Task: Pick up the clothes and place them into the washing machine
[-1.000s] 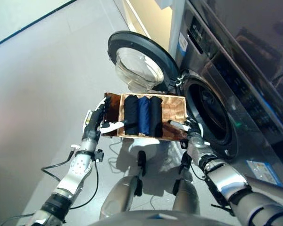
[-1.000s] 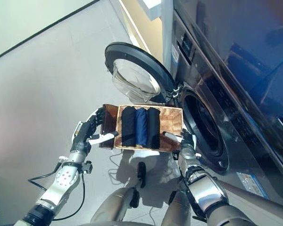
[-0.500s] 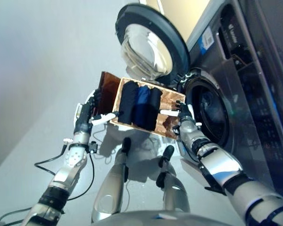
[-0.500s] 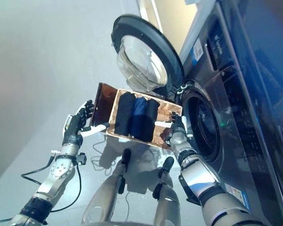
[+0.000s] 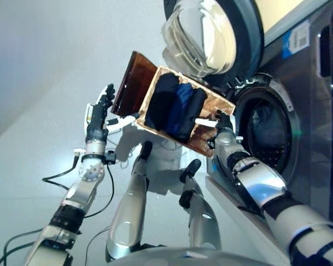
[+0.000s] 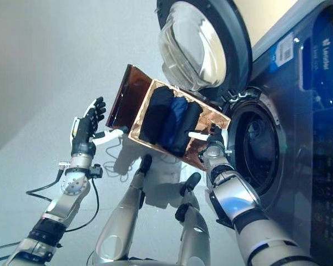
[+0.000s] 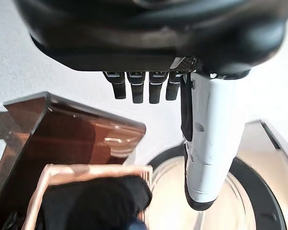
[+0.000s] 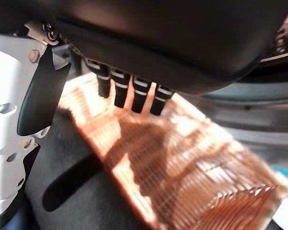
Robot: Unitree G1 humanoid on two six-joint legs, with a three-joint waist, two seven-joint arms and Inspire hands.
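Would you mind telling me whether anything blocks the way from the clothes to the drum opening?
Nothing visible does: the door is swung open above, and the clothes lie in the basket beside the drum opening.

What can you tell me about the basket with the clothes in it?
The basket is a rectangular, copper-brown ribbed box on a darker brown stand that juts out at one end. It lies beside the washing machine's open door. Three rolled clothes, two black and one blue, lie side by side inside. The right robot hand reaches over its rim; the left robot hand is open by the stand.
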